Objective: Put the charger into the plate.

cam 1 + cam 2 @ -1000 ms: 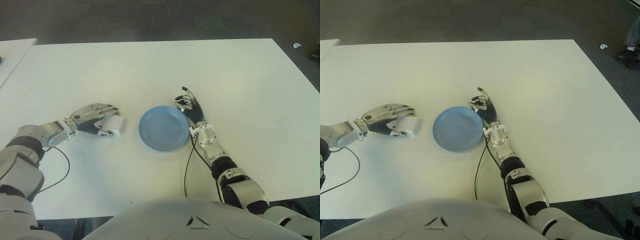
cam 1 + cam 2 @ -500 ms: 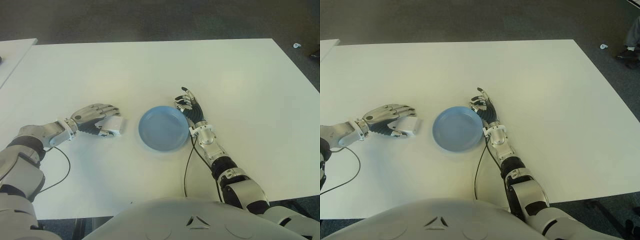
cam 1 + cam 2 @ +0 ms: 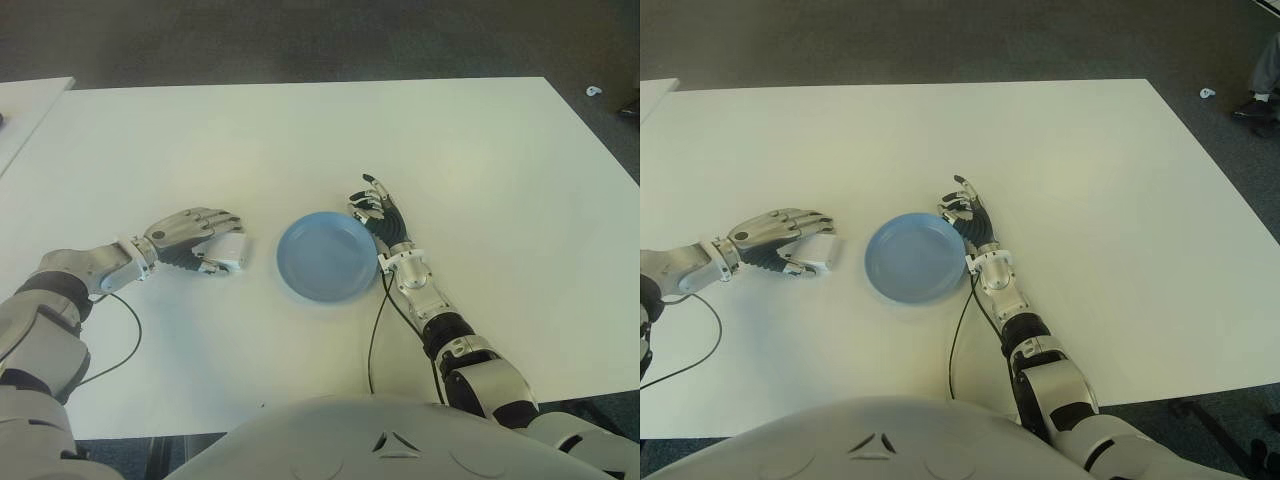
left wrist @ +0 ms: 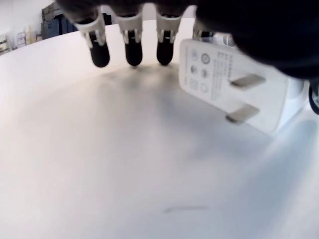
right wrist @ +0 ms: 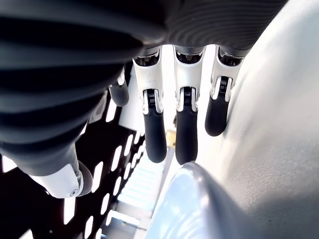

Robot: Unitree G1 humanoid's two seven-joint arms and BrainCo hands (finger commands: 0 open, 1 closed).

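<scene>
Left robot hand (image 3: 190,235) is cupping over the charger (image 3: 227,250), fingers not yet clamping, plate (image 3: 326,257) lying to its right w/ right robot hand (image 3: 380,215) idling open beyond.

1. The white, block-shaped plastic charger (image 3: 229,250) lies on the table, left of the plate and apart from it; its printed face and two flat metal prongs (image 4: 241,96) (seen in the left wrist view) point sideways, not up.
2. The round, shallow light-blue plate (image 3: 327,257) sits flat, right way up, with nothing in it.
</scene>
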